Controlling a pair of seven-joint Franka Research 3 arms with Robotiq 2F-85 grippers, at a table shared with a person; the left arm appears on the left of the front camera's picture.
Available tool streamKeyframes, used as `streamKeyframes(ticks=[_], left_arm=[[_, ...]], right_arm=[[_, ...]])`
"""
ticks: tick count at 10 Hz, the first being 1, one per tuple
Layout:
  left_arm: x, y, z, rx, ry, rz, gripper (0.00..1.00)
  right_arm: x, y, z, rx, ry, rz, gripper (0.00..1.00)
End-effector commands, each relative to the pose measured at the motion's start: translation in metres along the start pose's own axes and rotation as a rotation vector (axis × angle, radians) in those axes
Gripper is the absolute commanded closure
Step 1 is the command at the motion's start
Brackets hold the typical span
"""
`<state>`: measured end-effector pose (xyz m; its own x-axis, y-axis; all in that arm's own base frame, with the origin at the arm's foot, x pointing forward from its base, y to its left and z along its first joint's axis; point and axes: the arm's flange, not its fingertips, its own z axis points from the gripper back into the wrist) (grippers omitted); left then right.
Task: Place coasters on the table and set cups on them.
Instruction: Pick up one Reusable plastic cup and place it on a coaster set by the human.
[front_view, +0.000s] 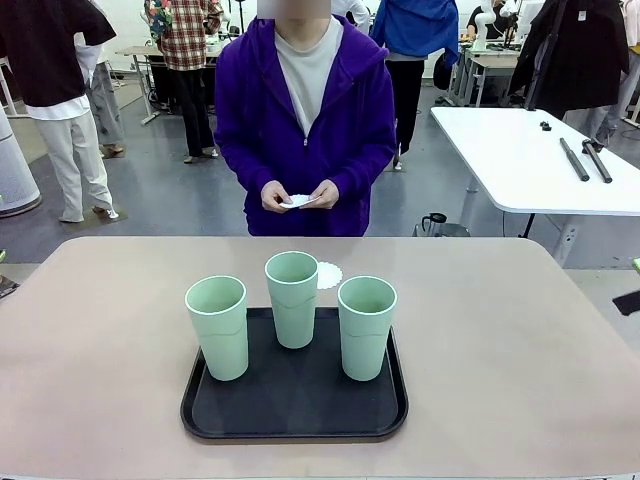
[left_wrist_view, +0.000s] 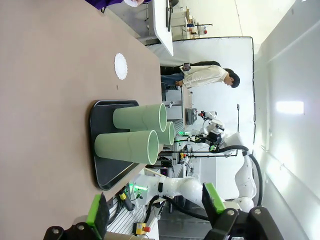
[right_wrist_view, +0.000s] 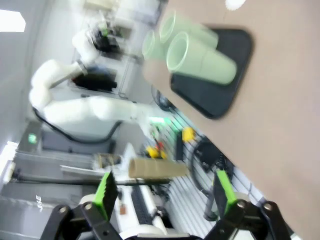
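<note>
Three pale mint-green cups (front_view: 218, 325) (front_view: 292, 298) (front_view: 366, 325) stand upright on a black tray (front_view: 290, 405) in the middle of the beige table (front_view: 100, 350). One white lacy coaster (front_view: 329, 272) lies on the table just behind the middle cup. Across the table, a person in a purple jacket holds more white coasters (front_view: 300, 201) in both hands. My left gripper (left_wrist_view: 156, 210) is open and empty, well back from the cups (left_wrist_view: 130, 145) and the coaster (left_wrist_view: 120, 66). My right gripper (right_wrist_view: 165, 195) is also open and empty, off the table's edge and far from the blurred cups (right_wrist_view: 200, 57).
A white table (front_view: 520, 150) with dark tools stands behind at the right. Other people stand farther back in the room. Bare beige tabletop lies on both sides of the tray (left_wrist_view: 107, 175) and beyond it.
</note>
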<state>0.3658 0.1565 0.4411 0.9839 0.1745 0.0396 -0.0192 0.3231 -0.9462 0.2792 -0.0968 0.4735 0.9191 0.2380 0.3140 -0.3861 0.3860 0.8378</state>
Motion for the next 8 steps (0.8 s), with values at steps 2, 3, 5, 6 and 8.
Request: streamKeyframes(ticks=[2,3,5,6,8], left_arm=[[0.000,-0.001,-0.001,-0.011,-0.003,-0.004,0.00],[0.000,-0.001,-0.001,-0.011,-0.003,-0.004,0.00],[0.000,-0.001,-0.001,-0.011,-0.003,-0.004,0.00],[0.000,-0.001,-0.001,-0.011,-0.003,-0.004,0.00],[0.000,-0.001,-0.001,-0.011,-0.003,-0.004,0.00]], right_arm=[[0.078,0.024,-0.010,-0.153,0.251,0.478,0.00],[0.094,0.034,-0.026,-0.158,0.316,0.621,0.00],[0.112,0.049,-0.068,-0.290,0.456,0.767,0.00],[0.120,0.056,-0.088,-0.389,0.461,0.814,0.00],[0.125,0.063,-0.113,-0.439,0.360,0.875,0.00]])
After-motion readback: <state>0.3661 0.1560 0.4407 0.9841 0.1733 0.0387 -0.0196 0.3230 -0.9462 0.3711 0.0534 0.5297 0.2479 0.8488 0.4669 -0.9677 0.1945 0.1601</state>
